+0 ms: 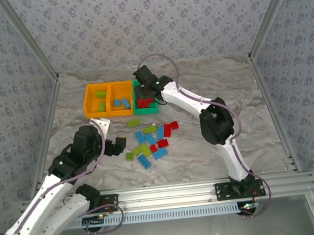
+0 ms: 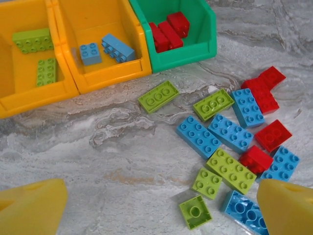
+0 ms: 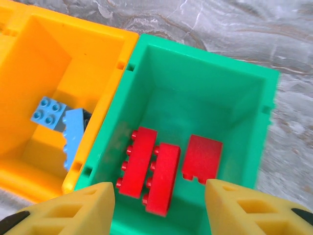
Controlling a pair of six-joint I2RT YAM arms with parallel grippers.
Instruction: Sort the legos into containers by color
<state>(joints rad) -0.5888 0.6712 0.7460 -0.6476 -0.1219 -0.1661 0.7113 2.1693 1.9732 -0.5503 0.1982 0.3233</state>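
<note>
A heap of loose red, light blue and lime green legos (image 1: 151,140) lies mid-table, seen close up as the legos (image 2: 230,137) in the left wrist view. At the back stand two orange containers (image 1: 108,98) and a green container (image 1: 145,103). Three red bricks (image 3: 161,169) lie in the green container (image 3: 195,93); blue bricks (image 2: 105,49) and green bricks (image 2: 36,54) sit in the orange ones. My right gripper (image 3: 159,208) hangs open and empty above the green container. My left gripper (image 2: 161,208) is open over bare table left of the heap.
Patterned walls close in the table on three sides. An aluminium rail (image 1: 170,194) runs along the near edge. Bare marbled tabletop (image 1: 246,114) stretches to the right of the heap and in front of the containers.
</note>
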